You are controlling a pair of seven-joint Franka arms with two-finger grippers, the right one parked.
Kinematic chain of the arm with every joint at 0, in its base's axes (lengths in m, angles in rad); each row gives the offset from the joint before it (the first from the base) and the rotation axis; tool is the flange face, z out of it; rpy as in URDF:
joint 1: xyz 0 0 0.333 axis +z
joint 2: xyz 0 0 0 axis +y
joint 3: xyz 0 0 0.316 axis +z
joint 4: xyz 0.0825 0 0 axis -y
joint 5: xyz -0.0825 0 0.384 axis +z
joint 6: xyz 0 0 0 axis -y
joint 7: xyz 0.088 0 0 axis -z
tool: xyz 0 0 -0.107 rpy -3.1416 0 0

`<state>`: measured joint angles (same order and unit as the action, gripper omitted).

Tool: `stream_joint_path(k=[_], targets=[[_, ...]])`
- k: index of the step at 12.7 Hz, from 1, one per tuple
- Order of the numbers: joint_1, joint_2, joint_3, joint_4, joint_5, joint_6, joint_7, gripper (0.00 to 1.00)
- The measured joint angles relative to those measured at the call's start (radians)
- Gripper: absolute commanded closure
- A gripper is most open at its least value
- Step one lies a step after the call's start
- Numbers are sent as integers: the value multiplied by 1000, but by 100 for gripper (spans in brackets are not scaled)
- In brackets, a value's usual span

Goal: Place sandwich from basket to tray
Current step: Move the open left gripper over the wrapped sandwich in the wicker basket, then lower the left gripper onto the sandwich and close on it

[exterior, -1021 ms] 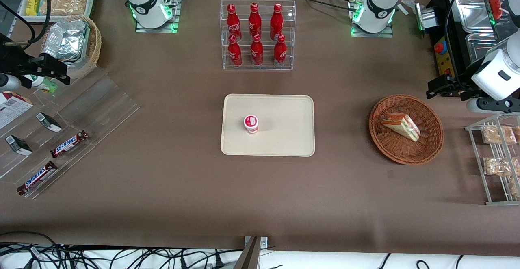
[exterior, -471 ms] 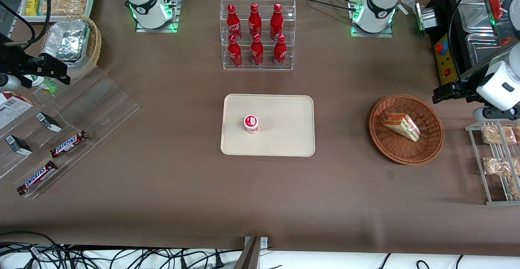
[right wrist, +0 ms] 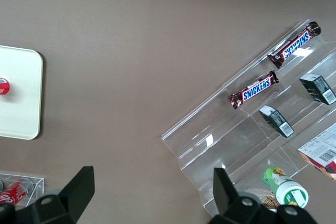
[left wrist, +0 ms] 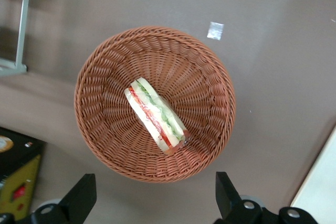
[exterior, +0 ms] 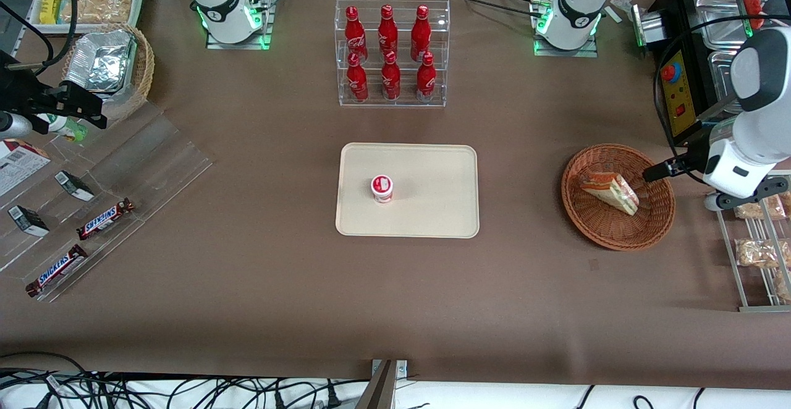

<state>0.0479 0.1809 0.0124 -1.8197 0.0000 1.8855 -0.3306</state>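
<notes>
1. The gripper [left wrist: 152, 203] hangs above the rim of the basket [exterior: 655, 223], on the side toward the working arm's end of the table. Its fingers are spread wide with nothing between them.
2. The sandwich [exterior: 610, 191] lies in the middle of the basket, a wedge on its side with red, green and yellow filling showing along the cut face. In the wrist view, the sandwich [left wrist: 155, 115] sits diagonally across the basket [left wrist: 105, 77].
3. The tray [exterior: 432, 211] lies near the middle of the table, well apart from the basket. A small red-and-white cup [exterior: 382, 188] stands on it, leaving bare space on the side nearer the basket.
4. The sandwich looks light and soft. The bread will likely squash and the layers may slide under a hard squeeze.
5. The best hold is probably across the two flat bread faces near the thick middle, with gentle closing.
6. The woven wall may catch a finger, so a descent from straight above seems safest.
</notes>
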Motion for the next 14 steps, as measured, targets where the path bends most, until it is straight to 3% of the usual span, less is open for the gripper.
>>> stream_joint_path(k=[8, 14], targets=[[0, -1, -2, -271, 35, 360, -336, 0], [0, 7, -3, -394, 57, 536, -447, 0]])
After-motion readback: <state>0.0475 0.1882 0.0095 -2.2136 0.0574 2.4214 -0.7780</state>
